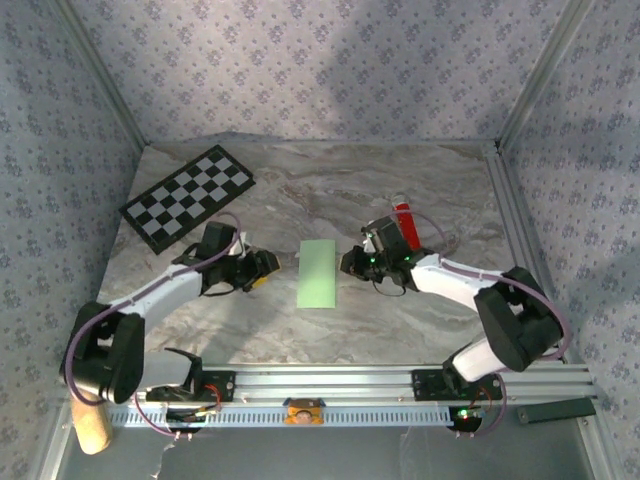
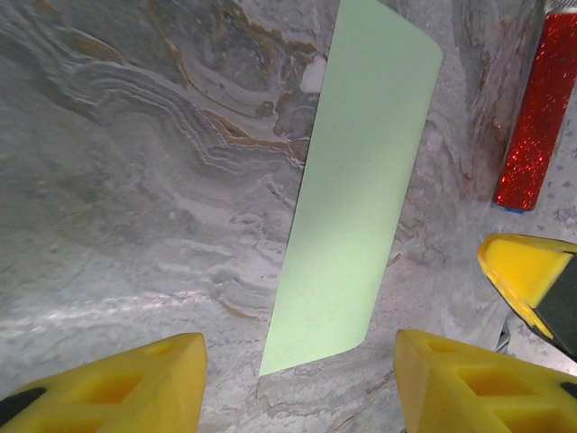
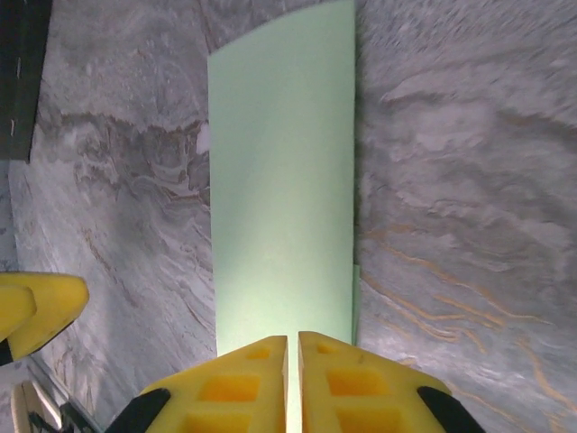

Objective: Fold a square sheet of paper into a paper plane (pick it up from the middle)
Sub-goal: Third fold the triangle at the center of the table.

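Yellow fingers (image 3: 234,383) of my right tool (image 3: 293,343) are sitting pinched together beside the folded green paper (image 1: 318,273) lying on the table (image 1: 400,320), left tool (image 2: 297,338) hovering wide; I'm favouring slow, flat crease-pressing.

Bright, uneven light, some soft shadows. Overhead shot's kinda soft, and the grey marbled tabletop (image 3: 469,54) smears toward the right wrist view's top-right corner.
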{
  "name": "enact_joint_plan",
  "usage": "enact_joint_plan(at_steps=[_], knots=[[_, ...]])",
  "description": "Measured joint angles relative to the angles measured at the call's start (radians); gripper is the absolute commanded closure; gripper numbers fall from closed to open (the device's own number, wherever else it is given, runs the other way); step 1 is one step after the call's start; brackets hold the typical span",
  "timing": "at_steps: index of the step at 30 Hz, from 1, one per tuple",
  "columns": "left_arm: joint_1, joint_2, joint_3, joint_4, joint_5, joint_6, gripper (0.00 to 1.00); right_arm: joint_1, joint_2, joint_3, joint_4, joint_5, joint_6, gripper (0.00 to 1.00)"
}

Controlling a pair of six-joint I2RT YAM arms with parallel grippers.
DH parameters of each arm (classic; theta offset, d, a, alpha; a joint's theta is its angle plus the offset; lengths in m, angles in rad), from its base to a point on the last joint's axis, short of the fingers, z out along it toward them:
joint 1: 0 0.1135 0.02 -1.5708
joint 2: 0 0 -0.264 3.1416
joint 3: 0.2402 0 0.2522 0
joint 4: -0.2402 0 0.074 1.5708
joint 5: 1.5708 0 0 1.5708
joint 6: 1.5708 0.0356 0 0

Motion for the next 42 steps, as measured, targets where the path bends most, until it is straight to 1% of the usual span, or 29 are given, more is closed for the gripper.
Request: enact_joint_plan(at_steps=[6,9,13,19,23,29,33,42], knots=[[-0.035,0.094,0.044,0.035,0.021,-0.008,0.45,0.020,0.123,0.033,0.058,-0.068,0.025,0.91],[-0.040,0.134,0.066,0.053,0.021,-0.014,0.46,0.022,0.179,0.077,0.055,-0.076,0.026,0.91],[-0.042,0.190,0.102,0.064,0.034,-0.014,0.47,0.021,0.218,0.109,0.058,-0.086,0.026,0.91],[-0.061,0.253,0.141,0.076,0.051,-0.014,0.47,0.011,0.280,0.101,0.067,-0.107,0.026,0.91],[-0.078,0.294,0.153,0.079,0.054,-0.014,0.47,0.000,0.282,0.069,0.121,-0.128,0.027,0.91],[-0.106,0.367,0.174,0.079,0.061,-0.014,0.51,-0.014,0.282,0.036,0.187,-0.156,0.040,0.91],[-0.126,0.395,0.191,0.080,0.063,-0.014,0.55,-0.018,0.282,0.034,0.193,-0.161,0.041,0.91],[-0.134,0.412,0.202,0.086,0.065,-0.023,0.57,-0.018,0.274,0.021,0.203,-0.150,0.052,0.91]])
